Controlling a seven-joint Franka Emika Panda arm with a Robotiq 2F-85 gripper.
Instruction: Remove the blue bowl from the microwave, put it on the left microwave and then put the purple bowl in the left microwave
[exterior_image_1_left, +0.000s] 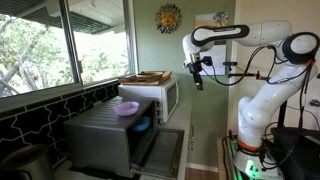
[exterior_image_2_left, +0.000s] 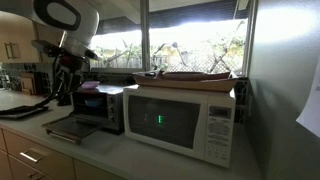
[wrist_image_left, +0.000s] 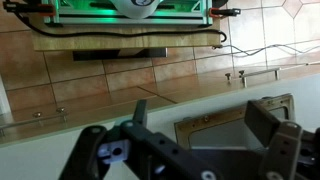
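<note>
The grey steel oven (exterior_image_1_left: 105, 135) stands on the counter with its drop-down door (exterior_image_1_left: 160, 150) open. The blue bowl (exterior_image_1_left: 142, 125) sits inside the cavity near the opening. The purple bowl (exterior_image_1_left: 127, 108) rests on top of the oven. My gripper (exterior_image_1_left: 197, 76) hangs open and empty in the air, above and in front of the door and well apart from both bowls. In an exterior view the gripper (exterior_image_2_left: 65, 85) is left of the oven (exterior_image_2_left: 100, 105). In the wrist view the jaws (wrist_image_left: 205, 115) are spread wide over the door (wrist_image_left: 225, 128).
A white microwave (exterior_image_1_left: 162, 97) stands beside the oven with a wooden tray (exterior_image_1_left: 145, 77) on top; it fills the foreground in an exterior view (exterior_image_2_left: 185, 122). Windows run behind the counter. The robot base (exterior_image_1_left: 250, 150) stands in front of the counter.
</note>
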